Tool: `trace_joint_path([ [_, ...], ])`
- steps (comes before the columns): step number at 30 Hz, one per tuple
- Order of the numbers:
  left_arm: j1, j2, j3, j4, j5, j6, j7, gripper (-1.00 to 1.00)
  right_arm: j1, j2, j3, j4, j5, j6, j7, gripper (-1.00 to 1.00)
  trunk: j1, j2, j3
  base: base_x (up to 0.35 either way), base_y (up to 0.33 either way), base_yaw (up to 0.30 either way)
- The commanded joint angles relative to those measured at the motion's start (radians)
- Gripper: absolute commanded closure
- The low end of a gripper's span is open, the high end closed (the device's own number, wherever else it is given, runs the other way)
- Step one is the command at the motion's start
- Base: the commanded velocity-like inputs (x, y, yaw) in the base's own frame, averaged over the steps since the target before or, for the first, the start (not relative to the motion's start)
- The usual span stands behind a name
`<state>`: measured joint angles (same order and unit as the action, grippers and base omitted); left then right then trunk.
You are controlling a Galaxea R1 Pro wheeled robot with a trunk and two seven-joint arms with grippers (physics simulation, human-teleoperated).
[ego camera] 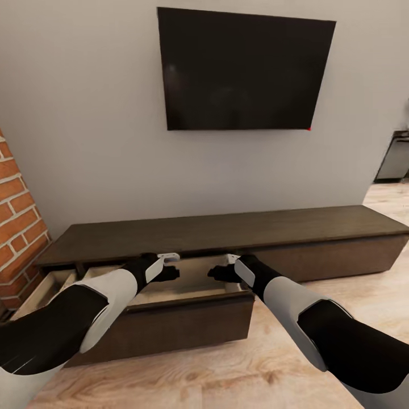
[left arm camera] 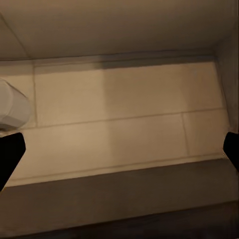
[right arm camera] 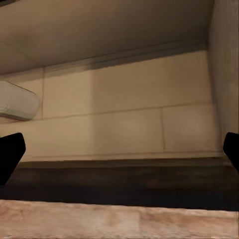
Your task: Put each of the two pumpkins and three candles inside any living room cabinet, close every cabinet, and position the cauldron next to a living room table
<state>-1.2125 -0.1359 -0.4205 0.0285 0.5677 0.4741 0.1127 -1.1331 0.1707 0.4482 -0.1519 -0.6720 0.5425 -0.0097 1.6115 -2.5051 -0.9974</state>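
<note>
Now both claws over open cabinet [ego camera: 227, 227]

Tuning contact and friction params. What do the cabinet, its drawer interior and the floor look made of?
Cabinet: dark-brown wood, matte, with faint grain streaks along the top. Drawer interior: pale beige panels with thin seams, smooth and flat, possibly painted board or laminate; I can't tell which. Floor: light wood planks with visible grain and knots and a slight sheen. All rendered, so surface look only.
</note>
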Motion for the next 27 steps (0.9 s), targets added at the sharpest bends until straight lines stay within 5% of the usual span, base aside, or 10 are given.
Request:
trace_joint_path([
  [1, -0.001, 0.0, -0.006, 0.002, 0.011, 0.001, 0.004, -1.0, 0.0, 0.0, 0.006, -0.001, -0.005, 0.004, -0.001, -1.0, -0.001, -0.001, -0.002, -0.227, -0.222, -0.187],
  [10, 0.0, 0.001, -0.006, 0.001, 0.011, -0.003, 0.004, -1.0, 0.0, -0.005, 0.005, -0.001, -0.006, 0.0, -0.002, -1.0, -0.001, -0.001, -0.012, -0.196, -0.251, -0.223],
  [17, 0.015, 0.0, -0.006, 0.001, 0.01, -0.063, 0.004, -1.0, 0.001, -0.008, 0.006, 0.038, -0.005, -0.093, -0.001, -1.0, -0.001, -0.001, -0.009, -0.028, -0.322, -0.287],
  [27, 0.025, 0.001, -0.006, 0.0, 0.009, -0.094, 0.005, -1.0, 0.001, -0.01, 0.005, 0.053, -0.005, -0.124, 0.0, -1.0, -0.001, -0.001, 0.0, -0.002, -0.332, -0.266],
])
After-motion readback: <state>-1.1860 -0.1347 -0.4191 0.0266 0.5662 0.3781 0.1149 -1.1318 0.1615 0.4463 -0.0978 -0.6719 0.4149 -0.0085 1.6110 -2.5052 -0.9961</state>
